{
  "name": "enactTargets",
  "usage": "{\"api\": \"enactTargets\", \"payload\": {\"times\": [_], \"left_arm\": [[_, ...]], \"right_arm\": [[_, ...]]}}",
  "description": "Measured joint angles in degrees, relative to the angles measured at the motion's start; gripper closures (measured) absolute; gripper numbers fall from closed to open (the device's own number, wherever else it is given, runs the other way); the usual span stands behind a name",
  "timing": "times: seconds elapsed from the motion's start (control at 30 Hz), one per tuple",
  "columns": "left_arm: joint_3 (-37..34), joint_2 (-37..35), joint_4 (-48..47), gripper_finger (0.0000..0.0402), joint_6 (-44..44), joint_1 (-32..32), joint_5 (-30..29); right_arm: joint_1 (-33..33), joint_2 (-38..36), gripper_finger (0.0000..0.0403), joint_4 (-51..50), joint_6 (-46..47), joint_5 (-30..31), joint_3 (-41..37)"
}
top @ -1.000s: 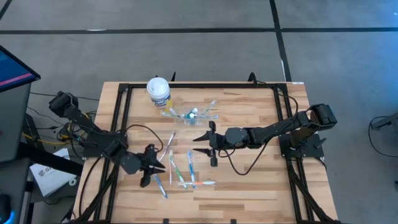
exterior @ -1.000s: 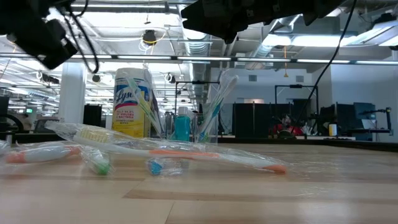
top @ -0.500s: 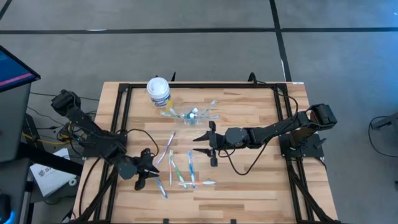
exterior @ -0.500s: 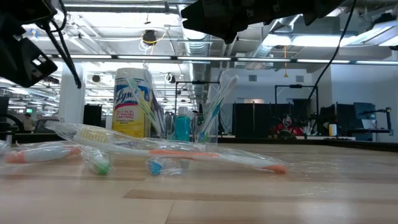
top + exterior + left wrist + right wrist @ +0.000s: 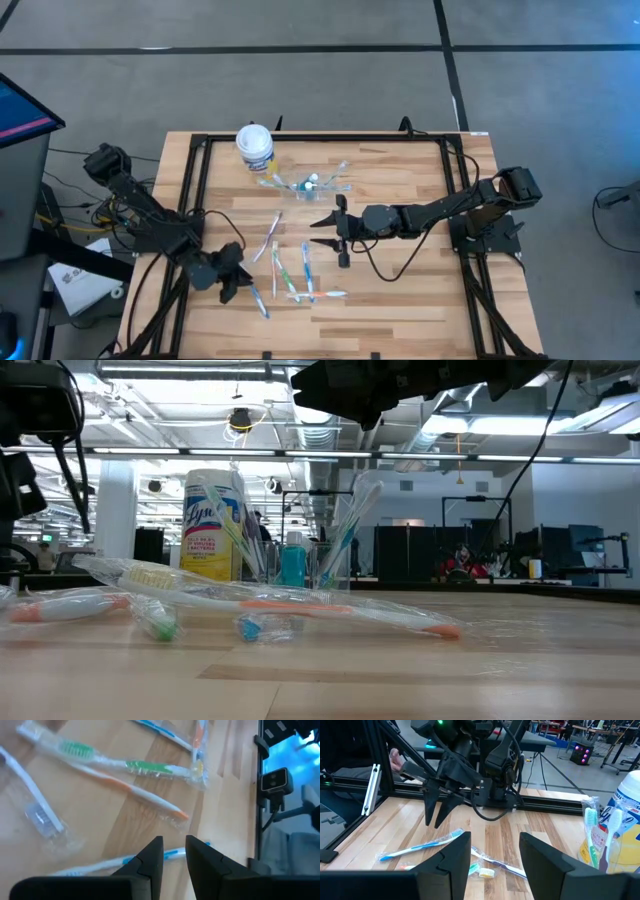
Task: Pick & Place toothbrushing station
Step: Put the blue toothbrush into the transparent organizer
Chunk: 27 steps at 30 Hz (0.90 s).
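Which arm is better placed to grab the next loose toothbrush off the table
Probably the left. The left gripper hangs right beside the blue toothbrush near the table's front edge, jaws slightly apart and empty. The right gripper waits open near the table's middle, farther from that brush.

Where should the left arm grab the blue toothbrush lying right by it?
Probably mid-handle on the blue toothbrush, from straight above. It lies flat on the table in its wrapper, long and thin, so the left gripper's jaws should span its narrow width, clear of the other brushes.
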Motion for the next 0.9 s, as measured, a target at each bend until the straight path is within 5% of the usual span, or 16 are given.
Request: {"api": "enactTargets", "payload": {"times": [0.9], "left_arm": [[0.0,0.11,-0.11,0.0325,-12.27,-2.62,6.68]], "right_arm": [[0.0,0.0,0.0244,-2.96,1.1,0.0,0.0]]}}
